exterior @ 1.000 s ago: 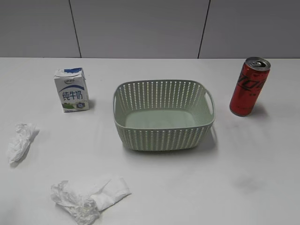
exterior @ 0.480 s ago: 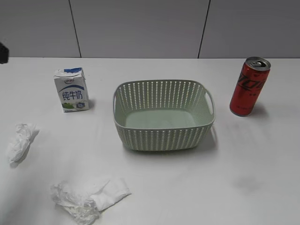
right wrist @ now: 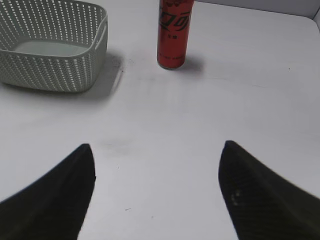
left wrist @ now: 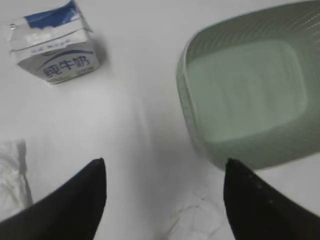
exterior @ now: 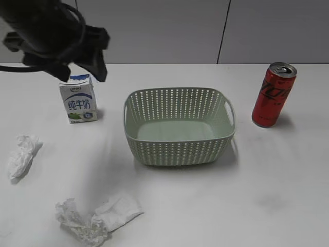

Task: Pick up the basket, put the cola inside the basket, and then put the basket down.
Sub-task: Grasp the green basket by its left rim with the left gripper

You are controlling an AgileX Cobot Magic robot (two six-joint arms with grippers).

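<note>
The pale green basket [exterior: 177,149] stands empty on the white table, in the middle. It also shows in the left wrist view [left wrist: 245,90] and the right wrist view [right wrist: 50,45]. The red cola [exterior: 272,95] stands upright to the right of the basket, apart from it, and shows in the right wrist view [right wrist: 174,35]. My left arm [exterior: 51,31] hangs blurred over the back left. My left gripper [left wrist: 165,162] is open and empty, above bare table left of the basket. My right gripper [right wrist: 157,146] is open and empty, well in front of the cola. It is out of the exterior view.
A white-and-blue milk carton [exterior: 78,100] stands left of the basket, below my left arm. Crumpled white tissues lie at the left edge [exterior: 23,154] and at the front left [exterior: 97,216]. A grey panelled wall runs behind the table.
My left arm has come into the exterior view from the upper left and now hangs over the milk carton. The basket, cola and carton have not moved.
</note>
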